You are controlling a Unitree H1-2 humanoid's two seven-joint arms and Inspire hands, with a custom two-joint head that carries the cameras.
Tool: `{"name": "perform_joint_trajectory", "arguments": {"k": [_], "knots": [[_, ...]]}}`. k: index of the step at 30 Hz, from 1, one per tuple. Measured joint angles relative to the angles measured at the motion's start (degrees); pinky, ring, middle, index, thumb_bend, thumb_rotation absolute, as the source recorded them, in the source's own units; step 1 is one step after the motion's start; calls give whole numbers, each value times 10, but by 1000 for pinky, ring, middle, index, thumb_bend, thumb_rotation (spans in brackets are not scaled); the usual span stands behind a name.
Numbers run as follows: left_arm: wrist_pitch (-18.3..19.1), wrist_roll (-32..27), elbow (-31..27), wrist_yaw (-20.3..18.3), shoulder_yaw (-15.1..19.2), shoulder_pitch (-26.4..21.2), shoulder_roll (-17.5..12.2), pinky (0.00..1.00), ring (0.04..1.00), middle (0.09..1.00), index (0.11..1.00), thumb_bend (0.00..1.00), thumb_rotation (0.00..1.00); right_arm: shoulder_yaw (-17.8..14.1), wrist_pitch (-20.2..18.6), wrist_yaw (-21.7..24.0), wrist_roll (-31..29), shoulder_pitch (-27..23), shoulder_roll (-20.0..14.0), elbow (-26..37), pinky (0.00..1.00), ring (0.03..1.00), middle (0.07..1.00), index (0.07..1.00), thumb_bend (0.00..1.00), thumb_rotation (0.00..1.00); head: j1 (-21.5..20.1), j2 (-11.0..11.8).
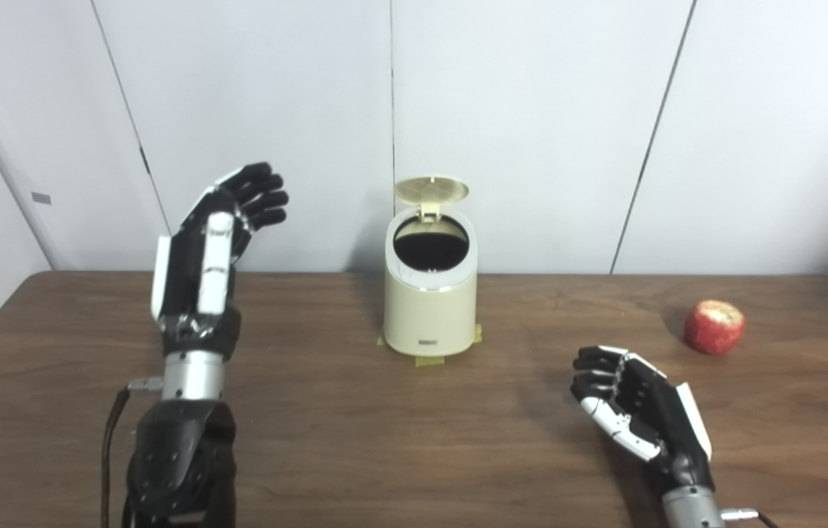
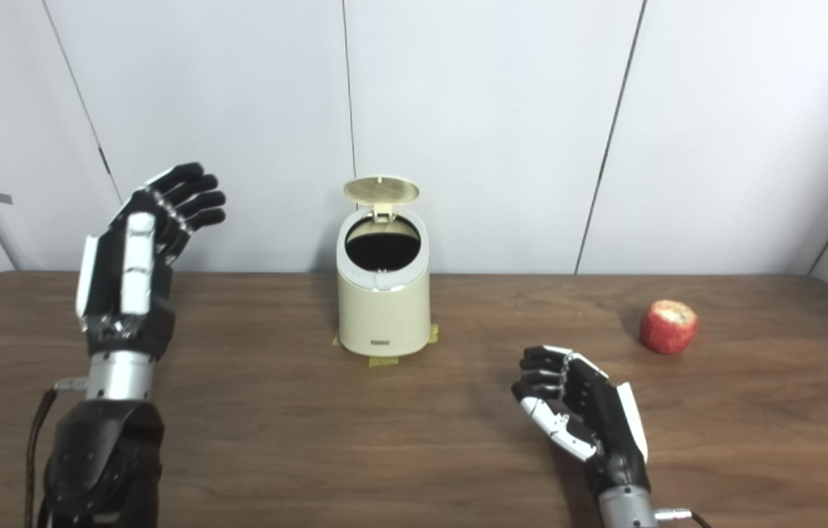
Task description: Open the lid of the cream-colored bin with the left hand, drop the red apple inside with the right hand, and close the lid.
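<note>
- Standing at centre frame near the far edge of the table (image 1: 325, 440): cream bin (image 1: 430, 312), upright, lid (image 1: 431, 189) already swung up and back on its rear hinge, dark round mouth exposed.
- Fixed in place, by the look of it, with yellowish tape (image 1: 428, 359) showing under the base; likely meant to stop the bin sliding when the lid is pushed.
- Raised at left of frame, well apart from the bin: left hand (image 1: 219, 242), holding nothing, fingers (image 1: 261, 196) spread and gently curled toward the lid. Judged to be clear of the opening so the drop path stays free.
- Resting low at lower right of frame: right hand (image 2: 581, 419), empty, fingers loosely curled and apart, palm turned toward the centre. Judged ready to reach for the fruit.
- Lying at right of frame on the table: red apple (image 1: 713, 327), well apart from both the bin and the right hand, not yet gripped.
- Hidden or unclear:
  - inside of the bin, black throughout, contents not readable;
  - small label low on the bin front, too small to read;
  - pale patch on top of the apple, nature not discernible;
  - both forearms cut off at the bottom edge;
  - whether the right hand touches the table, not determinable.
</note>
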State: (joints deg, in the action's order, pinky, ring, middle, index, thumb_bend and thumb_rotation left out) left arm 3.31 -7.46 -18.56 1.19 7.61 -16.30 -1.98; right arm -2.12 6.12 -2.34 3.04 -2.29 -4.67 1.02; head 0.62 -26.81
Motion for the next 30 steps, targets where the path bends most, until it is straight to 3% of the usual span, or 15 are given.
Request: {"name": "perform_joint_trajectory", "arguments": {"k": [5,12,17,19,23,25,27,30], "knots": [[-14,-20,3,-17,-1,26,-9,725,740,758,754,534,790,0,0,1,-6,6,3,12,555,643,666,651,339,305,-2,0],[-48,-30,32,-46,-15,93,-20,742,779,804,797,592,844,-1,2,-2,-3,10,6,43,550,617,650,648,401,277,-3,-2],[-63,-29,45,-49,-17,115,-20,856,797,813,800,596,870,-3,14,0,6,3,-7,87,567,632,656,657,477,320,-5,-6],[-64,-28,45,-48,-17,114,-20,924,823,829,811,589,897,-14,25,2,7,-13,-21,92,597,666,686,677,541,339,-7,-7],[-66,-16,45,-47,-20,115,-20,938,837,836,812,586,912,-56,22,-2,15,-52,-67,124,560,656,687,689,606,385,-11,-8],[-66,-14,45,-45,-19,116,-20,929,844,836,810,587,919,-67,4,-1,44,-81,-97,161,526,648,689,698,666,408,-11,-8],[-66,-12,45,-44,-21,116,-19,917,849,836,810,580,926,-72,-29,3,76,-114,-124,191,501,644,704,703,715,370,-12,-9],[-66,-11,45,-44,-23,117,-18,871,845,833,806,580,931,-73,-58,16,131,-152,-168,204,491,658,731,733,752,351,-14,-9]]}}
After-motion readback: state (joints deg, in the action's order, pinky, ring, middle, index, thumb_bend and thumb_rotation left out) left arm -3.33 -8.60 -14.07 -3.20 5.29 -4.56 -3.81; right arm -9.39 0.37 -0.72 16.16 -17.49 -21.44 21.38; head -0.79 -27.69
